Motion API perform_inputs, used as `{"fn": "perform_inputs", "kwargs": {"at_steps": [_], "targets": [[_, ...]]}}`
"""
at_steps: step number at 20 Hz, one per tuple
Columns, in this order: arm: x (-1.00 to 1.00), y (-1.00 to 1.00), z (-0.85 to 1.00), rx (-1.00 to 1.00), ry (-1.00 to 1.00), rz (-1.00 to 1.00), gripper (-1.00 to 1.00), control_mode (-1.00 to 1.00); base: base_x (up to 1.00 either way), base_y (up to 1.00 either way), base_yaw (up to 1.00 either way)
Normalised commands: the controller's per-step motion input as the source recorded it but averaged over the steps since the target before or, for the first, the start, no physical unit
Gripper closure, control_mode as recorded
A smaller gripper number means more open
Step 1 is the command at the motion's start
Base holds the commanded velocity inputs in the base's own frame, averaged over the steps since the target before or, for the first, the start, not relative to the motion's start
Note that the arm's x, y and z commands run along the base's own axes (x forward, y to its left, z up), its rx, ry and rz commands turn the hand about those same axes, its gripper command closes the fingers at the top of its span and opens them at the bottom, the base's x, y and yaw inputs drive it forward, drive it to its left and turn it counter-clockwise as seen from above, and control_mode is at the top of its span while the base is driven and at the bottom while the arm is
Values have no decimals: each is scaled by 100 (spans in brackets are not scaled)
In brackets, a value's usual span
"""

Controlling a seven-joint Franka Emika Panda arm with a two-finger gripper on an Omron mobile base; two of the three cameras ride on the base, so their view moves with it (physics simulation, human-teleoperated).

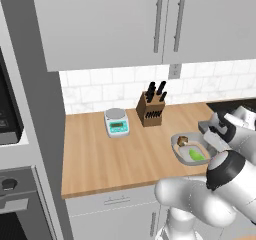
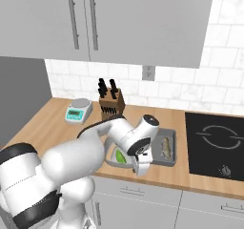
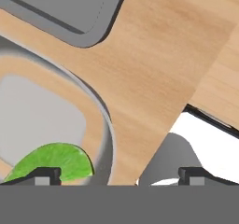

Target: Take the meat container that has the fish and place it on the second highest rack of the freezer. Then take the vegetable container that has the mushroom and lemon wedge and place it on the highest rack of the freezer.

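Observation:
The vegetable container (image 1: 186, 147) sits near the counter's front edge, holding the brown mushroom (image 1: 183, 140) and the green lemon wedge (image 1: 196, 155). Just beside it lies the flat meat container (image 2: 167, 160) with the slender fish (image 2: 167, 147) along it. My gripper (image 2: 141, 169) points down between the two, over the dish's rim (image 3: 103, 118) by the lemon wedge (image 3: 51, 160). Its fingertips (image 3: 44, 175) stand wide apart, open, with nothing between them. A corner of the meat container (image 3: 70, 17) lies farther off. The freezer is out of view.
A kitchen scale (image 1: 117, 122) and a knife block (image 1: 151, 109) stand at the back of the wooden counter (image 1: 100, 154). A black cooktop (image 2: 214, 142) borders the tray on the right. Wall cabinets (image 1: 110, 19) hang overhead, and a dark oven (image 1: 10, 124) is at far left.

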Motion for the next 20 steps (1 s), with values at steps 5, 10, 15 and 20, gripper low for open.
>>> {"fn": "perform_inputs", "kwargs": {"at_steps": [5,10,15,20], "targets": [[14,0,-24,0,0,0,-100,-100,0,0,0],[10,0,-24,0,0,0,-100,-100,0,0,0],[4,0,-24,0,-1,0,-100,-100,0,0,0],[16,0,-22,0,-1,-1,100,-100,0,0,0]]}}
